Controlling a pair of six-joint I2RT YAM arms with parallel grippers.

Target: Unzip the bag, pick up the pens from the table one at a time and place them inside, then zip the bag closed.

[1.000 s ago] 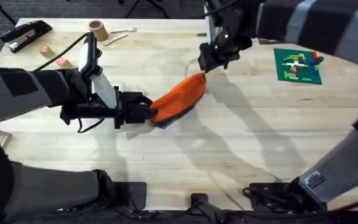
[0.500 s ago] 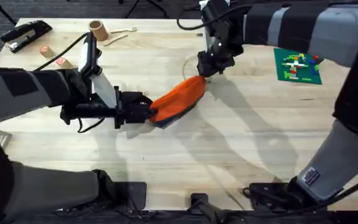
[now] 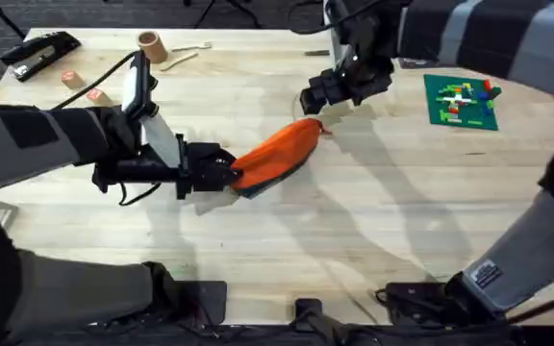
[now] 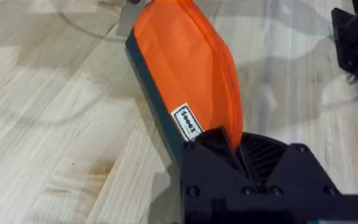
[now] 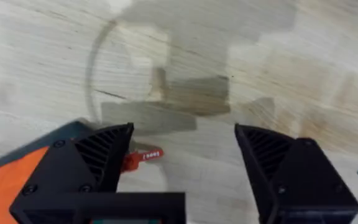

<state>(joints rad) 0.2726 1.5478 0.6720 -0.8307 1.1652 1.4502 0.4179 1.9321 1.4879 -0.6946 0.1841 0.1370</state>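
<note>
We're pinching the bag (image 3: 275,154) with the left gripper (image 3: 233,173).
Our right gripper (image 5: 182,165) is hovering spread above the pull (image 5: 140,158).

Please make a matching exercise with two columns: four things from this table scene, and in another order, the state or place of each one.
Things:
1. elongated orange fabric pencil pouch
2. left claw
3. right claw
4. small red zipper pull

States or places:
A. open, above the pouch's far end
B. shut on the pouch's near end
C. lies on the light wooden plank table, one end clamped
D. at the pouch's far end, lying on the table

Pairs: 1-C, 2-B, 3-A, 4-D
</note>
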